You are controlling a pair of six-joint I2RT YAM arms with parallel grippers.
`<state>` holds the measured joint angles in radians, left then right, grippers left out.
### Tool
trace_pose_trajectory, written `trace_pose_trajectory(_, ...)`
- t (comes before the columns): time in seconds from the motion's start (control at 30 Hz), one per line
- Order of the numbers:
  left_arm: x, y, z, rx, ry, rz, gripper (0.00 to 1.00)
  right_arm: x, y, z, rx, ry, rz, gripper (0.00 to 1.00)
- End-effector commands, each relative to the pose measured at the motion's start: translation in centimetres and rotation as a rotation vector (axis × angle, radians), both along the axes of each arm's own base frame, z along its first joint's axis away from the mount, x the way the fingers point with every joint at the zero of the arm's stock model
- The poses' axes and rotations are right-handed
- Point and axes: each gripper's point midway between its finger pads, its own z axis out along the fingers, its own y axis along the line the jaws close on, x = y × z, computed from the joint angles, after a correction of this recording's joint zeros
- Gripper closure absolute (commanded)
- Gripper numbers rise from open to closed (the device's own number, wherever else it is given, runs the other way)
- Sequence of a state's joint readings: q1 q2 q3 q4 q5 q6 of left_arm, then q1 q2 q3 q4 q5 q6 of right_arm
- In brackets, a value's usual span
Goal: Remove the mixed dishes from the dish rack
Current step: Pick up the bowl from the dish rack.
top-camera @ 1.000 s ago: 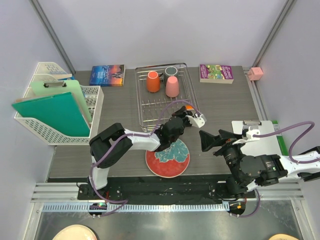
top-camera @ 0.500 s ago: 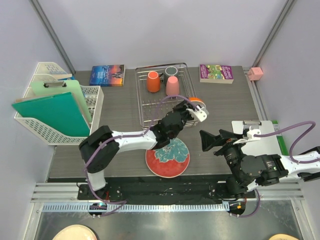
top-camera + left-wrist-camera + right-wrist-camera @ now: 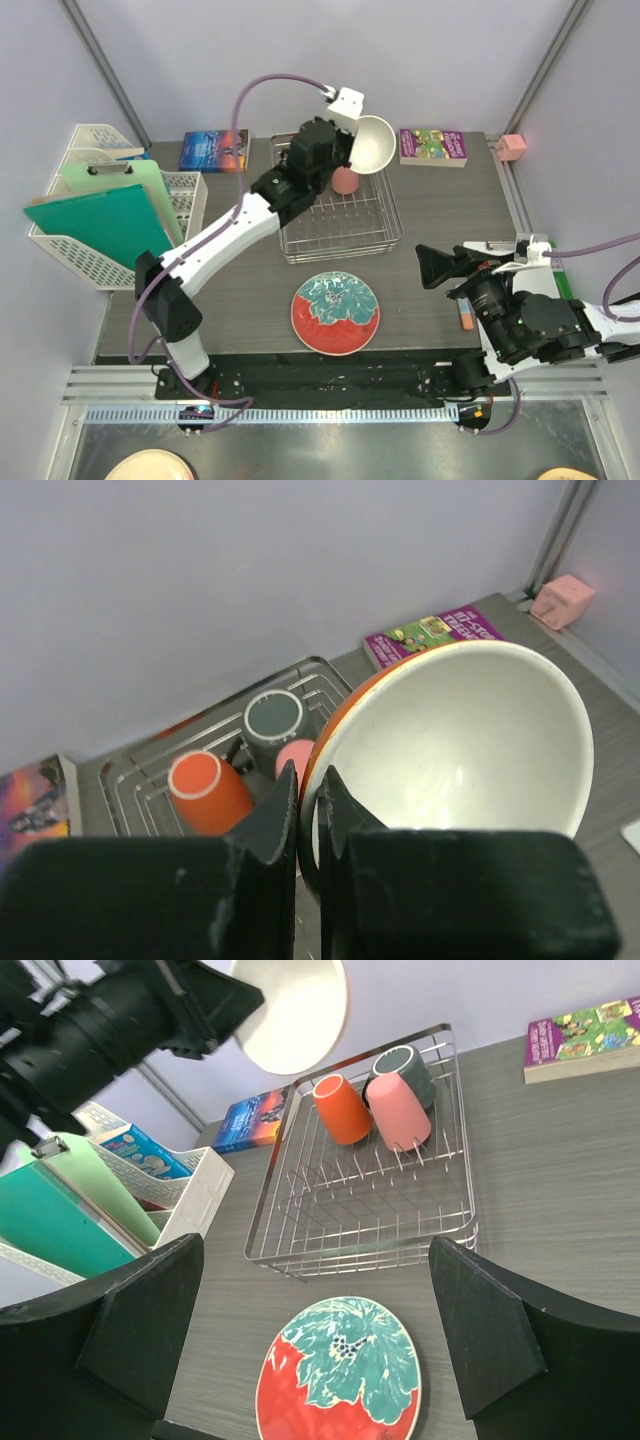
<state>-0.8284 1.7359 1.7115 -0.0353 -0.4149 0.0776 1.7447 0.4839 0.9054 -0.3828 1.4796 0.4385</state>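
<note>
The plate (image 3: 335, 313) lies on the table (image 3: 450, 210) before the dish rack (image 3: 340, 228), which holds three cups (image 3: 398, 1110).

from above, the left gripper (image 3: 350, 150) and the bowl (image 3: 370, 143) it holds cover the back of the dish rack (image 3: 340, 235): you see over half of the pink cup (image 3: 345, 181), and the orange mug (image 3: 342, 1108) and dark grey mug (image 3: 408, 1063) are hidden there. at the left wrist the gripper blocks the bowl's lower rim. the right wrist view cuts the plate (image 3: 340, 1380) off at its bottom edge.

Bowl (image 3: 368, 143) raised, tipped sideways; plate (image 3: 336, 313) flat before rack (image 3: 340, 228); orange mug (image 3: 341, 1109), pink cup (image 3: 399, 1111), grey mug (image 3: 405, 1068) inverted inside
</note>
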Motion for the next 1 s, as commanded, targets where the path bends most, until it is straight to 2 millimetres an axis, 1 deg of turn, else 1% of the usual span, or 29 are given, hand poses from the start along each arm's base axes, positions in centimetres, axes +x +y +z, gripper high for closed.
trace_pose_trajectory(0.0, -4.8, 0.0, -0.7, -0.161, 0.349, -0.127, 1.00, 1.1, -4.5, 1.8, -0.014, 0.017, -0.210, 0.00)
trace_pose_trajectory(0.03, -5.8, 0.0, -1.1, -0.180, 0.402, -0.148, 1.00, 1.1, -4.7, 2.3, -0.023, 0.018, -0.218, 0.00)
trace_pose_trajectory(0.07, -6.4, -0.1, -1.2, -0.239, 0.460, -0.167, 1.00, 1.1, -4.9, 2.4, -0.049, 0.016, -0.226, 0.00)
trace_pose_trajectory(0.1, -7.7, -0.5, -1.8, -0.259, 0.520, -0.216, 1.00, 1.0, -4.6, 2.7, -0.068, 0.012, -0.228, 0.00)
trace_pose_trajectory(0.13, -8.8, -0.3, -1.5, -0.283, 0.542, -0.238, 1.00, 1.0, -4.5, 3.3, -0.070, 0.013, -0.225, 0.00)
trace_pose_trajectory(0.17, -9.8, -0.5, -1.6, -0.328, 0.594, -0.250, 1.00, 1.0, -4.4, 3.6, -0.081, 0.012, -0.229, 0.00)
trace_pose_trajectory(0.2, -10.4, -0.3, -1.9, -0.344, 0.621, -0.253, 0.99, 0.9, -3.8, 3.8, -0.121, 0.003, -0.231, 0.00)
trace_pose_trajectory(0.23, -11.4, 0.0, -2.5, -0.351, 0.652, -0.265, 0.99, 0.9, -3.8, 4.2, -0.117, 0.005, -0.229, 0.00)
trace_pose_trajectory(0.27, -11.9, 0.4, -3.0, -0.355, 0.679, -0.252, 0.99, 0.8, -3.5, 4.5, -0.118, 0.003, -0.221, 0.00)
trace_pose_trajectory(0.3, -12.2, 0.9, -3.6, -0.362, 0.695, -0.232, 0.99, 0.7, -2.8, 4.6, -0.128, -0.003, -0.204, 0.00)
trace_pose_trajectory(0.33, -12.4, 1.7, -4.9, -0.348, 0.708, -0.195, 0.99, 0.6, -2.2, 5.0, -0.138, -0.007, -0.197, 0.00)
trace_pose_trajectory(0.37, -12.8, 2.6, -4.4, -0.361, 0.688, -0.183, 0.99, 0.5, -1.6, 5.2, -0.154, -0.011, -0.196, 0.00)
trace_pose_trajectory(0.4, -12.7, 3.6, -4.5, -0.357, 0.667, -0.142, 0.99, 0.4, -0.9, 5.4, -0.166, -0.016, -0.186, 0.00)
trace_pose_trajectory(0.43, -12.7, 4.4, -4.7, -0.352, 0.654, -0.113, 0.99, 0.2, 0.4, 6.0, -0.201, -0.026, -0.180, 0.01)
trace_pose_trajectory(0.47, -12.7, 5.7, -4.8, -0.345, 0.629, -0.067, 1.00, 0.2, 1.2, 6.3, -0.219, -0.032, -0.166, 0.00)
trace_pose_trajectory(0.5, -12.8, 6.4, -5.2, -0.321, 0.625, -0.042, 0.99, 0.7, 1.5, 6.6, -0.234, -0.035, -0.187, 0.00)
trace_pose_trajectory(0.53, -12.6, 7.0, -5.3, -0.312, 0.615, -0.016, 1.00, 1.0, 3.0, 7.6, -0.245, -0.050, -0.133, 0.00)
trace_pose_trajectory(0.57, -12.5, 7.8, -5.5, -0.298, 0.603, 0.019, 1.00, 1.5, 4.7, 7.6, -0.275, -0.060, -0.117, 0.00)
trace_pose_trajectory(0.6, -12.7, 8.5, -5.6, -0.285, 0.600, 0.040, 1.00, 2.3, 5.5, 7.7, -0.287, -0.064, -0.111, 0.00)
trace_pose_trajectory(0.63, -12.7, 9.0, -5.7, -0.274, 0.596, 0.060, 1.00, 3.6, 6.3, 8.4, -0.271, -0.070, -0.080, 0.01)
trace_pose_trajectory(0.67, -12.7, 9.5, -5.9, -0.264, 0.596, 0.075, 1.00, 4.7, 7.4, 7.5, -0.294, -0.050, -0.081, 0.00)
trace_pose_trajectory(0.7, -12.7, 10.1, -6.0, -0.257, 0.586, 0.099, 1.00, 5.7, 8.1, 7.4, -0.295, -0.038, -0.060, 0.00)
trace_pose_trajectory(0.73, -12.9, 10.6, -6.3, -0.246, 0.590, 0.115, 1.00, 6.6, 8.5, 8.0, -0.268, -0.023, -0.042, 0.00)
trace_pose_trajectory(0.77, -13.0, 10.9, -6.5, -0.238, 0.591, 0.125, 1.00, 8.9, 8.7, 6.7, -0.271, 0.031, -0.013, 0.00)
trace_pose_trajectory(0.8, -13.2, 11.5, -6.8, -0.231, 0.587, 0.136, 1.00, 10.3, 9.8, 5.4, -0.282, 0.072, 0.011, 0.00)
trace_pose_trajectory(0.83, -13.4, 11.8, -6.8, -0.228, 0.583, 0.143, 1.00, 11.6, 9.7, 4.5, -0.279, 0.108, 0.012, 0.00)
trace_pose_trajectory(0.87, -13.5, 12.1, -7.0, -0.222, 0.581, 0.147, 1.00, 12.8, 9.7, 3.4, -0.264, 0.148, 0.053, 0.00)
trace_pose_trajectory(0.93, -13.8, 12.7, -7.1, -0.225, 0.573, 0.155, 1.00, 14.2, 10.2, 0.6, -0.250, 0.222, 0.079, 0.00)
trace_pose_trajectory(0.97, -13.9, 12.8, -7.3, -0.222, 0.574, 0.156, 1.00, 14.5, 10.5, -0.1, -0.238, 0.242, 0.108, 0.01)
